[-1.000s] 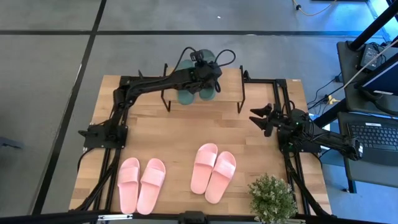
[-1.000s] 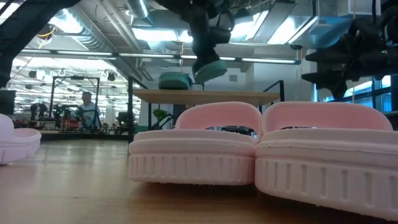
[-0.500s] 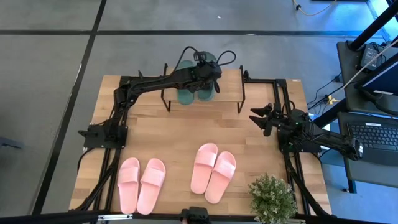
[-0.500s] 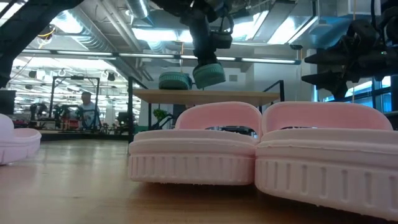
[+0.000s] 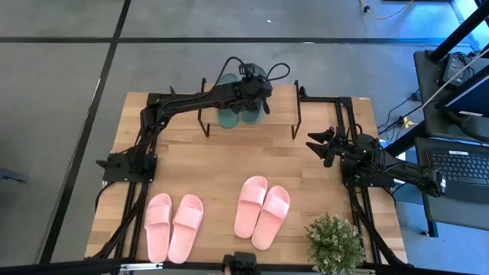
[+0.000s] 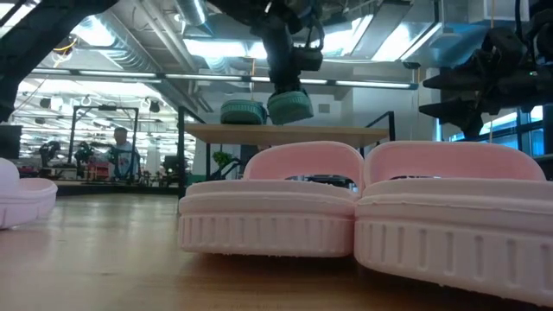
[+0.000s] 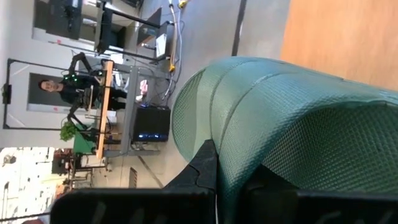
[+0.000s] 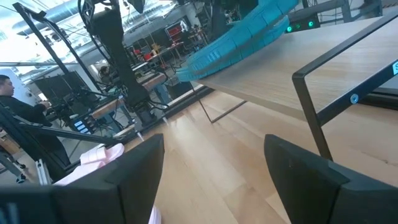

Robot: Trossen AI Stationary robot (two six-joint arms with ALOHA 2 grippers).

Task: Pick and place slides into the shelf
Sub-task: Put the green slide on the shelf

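Observation:
Two dark green slides are at the shelf (image 5: 283, 107). One green slide (image 6: 242, 112) rests sole-down on the plank top (image 6: 346, 132). My left gripper (image 5: 256, 93) is shut on the other green slide (image 6: 290, 105), right beside the first. Two pink pairs (image 5: 174, 227) (image 5: 261, 211) lie sole-down on the tabletop near its near edge. My right gripper (image 5: 321, 145) hovers open near the shelf's right legs, touching nothing; its fingers stand wide apart in the right wrist view (image 8: 214, 180). My left gripper holds the green slide about mid-length, on its textured upper (image 7: 280, 118), coming in at a slant, closer to sideways than straight down. One dark finger (image 7: 205, 168) lies against the green surface; the other shows too, close beside it. The slide sits level just over the plank; I cannot tell whether it touches.
A potted plant (image 5: 334, 243) stands at the table's near right corner. The shelf's thin black legs (image 8: 311, 112) stand close to my right gripper. Bare tabletop (image 5: 229, 156) lies between the shelf and the pink pairs. A person (image 6: 121, 151) sits far off in the room.
My left gripper has come down a little over the shelf and levelled out. The green slide it holds was tilted and higher a second ago; it now sits level, close over the plank beside the other green slide. The right arm has kept still.

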